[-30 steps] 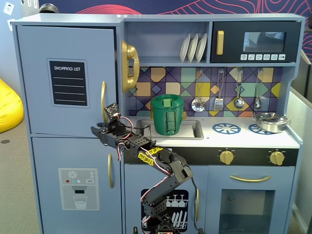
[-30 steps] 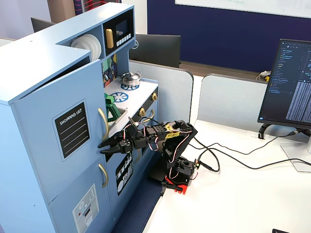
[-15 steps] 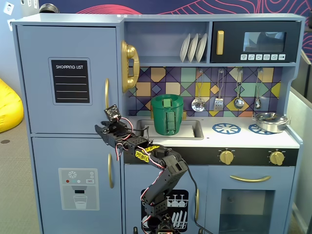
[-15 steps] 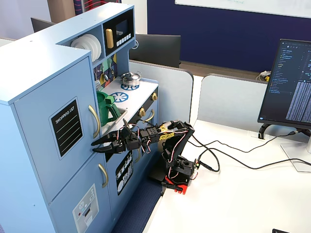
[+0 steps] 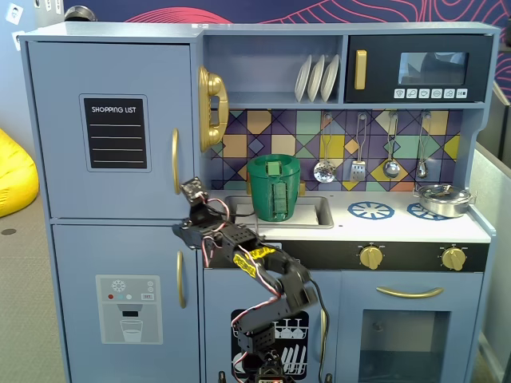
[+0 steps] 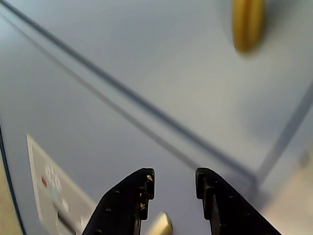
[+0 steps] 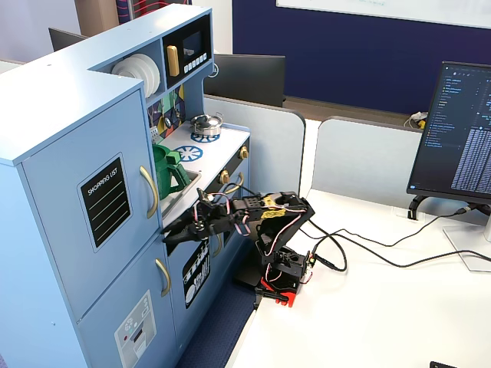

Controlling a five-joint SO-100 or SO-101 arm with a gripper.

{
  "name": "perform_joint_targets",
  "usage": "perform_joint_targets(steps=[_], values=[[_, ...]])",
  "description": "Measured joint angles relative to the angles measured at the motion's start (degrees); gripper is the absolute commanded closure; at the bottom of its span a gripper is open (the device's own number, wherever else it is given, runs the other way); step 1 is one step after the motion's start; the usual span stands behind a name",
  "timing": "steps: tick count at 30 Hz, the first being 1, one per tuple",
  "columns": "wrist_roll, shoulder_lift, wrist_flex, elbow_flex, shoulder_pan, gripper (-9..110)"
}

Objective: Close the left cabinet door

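The left cabinet door [image 5: 112, 128] is light blue with a black SHOPPING LIST panel and a vertical gold handle [image 5: 175, 161]. It looks flush with the cabinet front in both fixed views [image 7: 84, 207]. My gripper [image 5: 184, 232] is just below the handle, at the seam between this door and the lower door, and it points at the cabinet face [image 7: 169, 235]. In the wrist view the gripper [image 6: 175, 178] is open and empty. There the seam runs diagonally ahead and the handle's lower end [image 6: 248, 24] is at the top.
The lower door with the dispenser graphic [image 5: 128, 307] and its gold handle [image 5: 180, 279] lie below my gripper. A gold toy phone [image 5: 211, 108] and a green pitcher [image 5: 274, 187] in the sink are to the right. The arm base [image 7: 276, 272], cables and a monitor [image 7: 460, 130] are on the white desk.
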Motion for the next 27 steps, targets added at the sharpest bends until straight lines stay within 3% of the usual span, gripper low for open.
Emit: perform_joint_targets(steps=[9, 17, 27], values=[[4.0, 20.3, 20.7, 9.1, 6.7, 102], [7.0, 31.9, 40.1, 17.8, 20.1, 102], [9.8, 36.1, 44.7, 32.2, 35.7, 102]])
